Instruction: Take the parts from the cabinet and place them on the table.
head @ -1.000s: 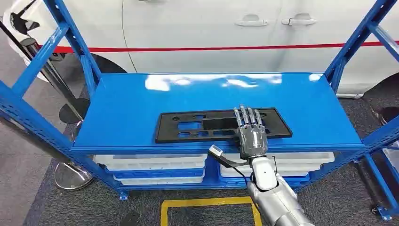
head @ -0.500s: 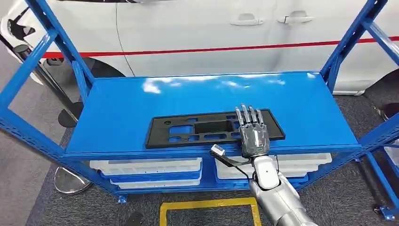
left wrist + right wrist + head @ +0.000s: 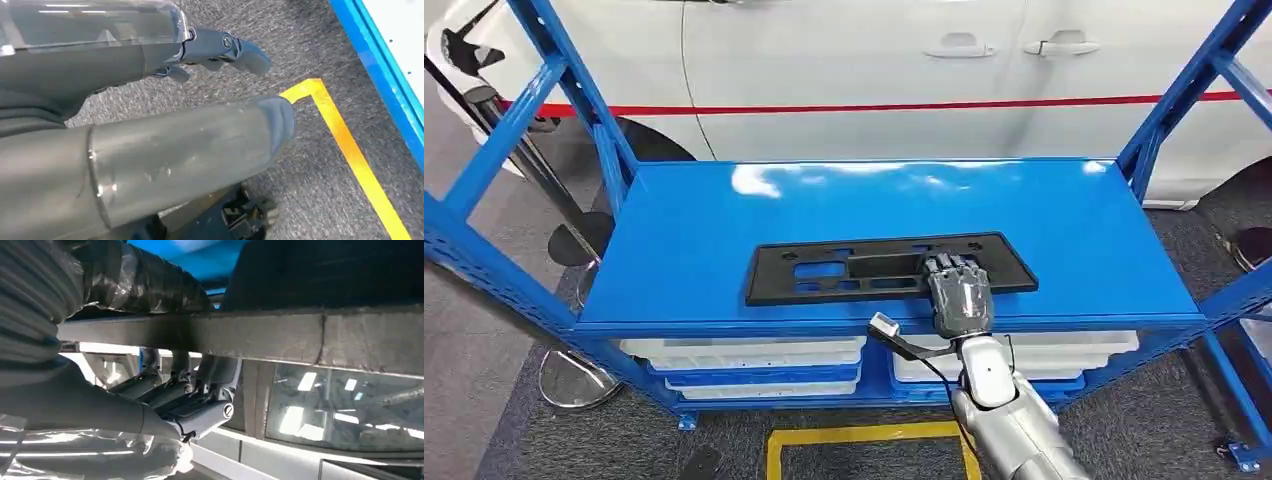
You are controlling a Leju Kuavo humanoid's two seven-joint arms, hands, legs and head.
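At centre frame of the head view, the black part lay flat on the blue top shelf of the cabinet, a long panel with several rectangular cut-outs, its long side parallel to the shelf's front edge and close to that edge. The right hand rested on the right portion of the panel, at lower centre of the frame, fingers curled down over the panel's near edge and into a cut-out. The right wrist view showed the dark fingers wrapped against the panel's edge, so the hand was judged to be gripping the part; whether the grip was firm could not be told. The panel was not visibly raised off the shelf.

The left hand hung at the robot's side above grey carpet and a strip of yellow floor tape; its fingers appeared loosely extended with nothing in them.

White trays sat on the lower shelf, below the panel in the frame. A white car stood behind the cabinet along the upper frame.

Step in hand, as judged: securing the grasp, prior to removal. The next move would call for a level lift, since the grip sat well off the panel's centre and the long left end could sag or drag. The part should also be kept away from the blue uprights on withdrawal.
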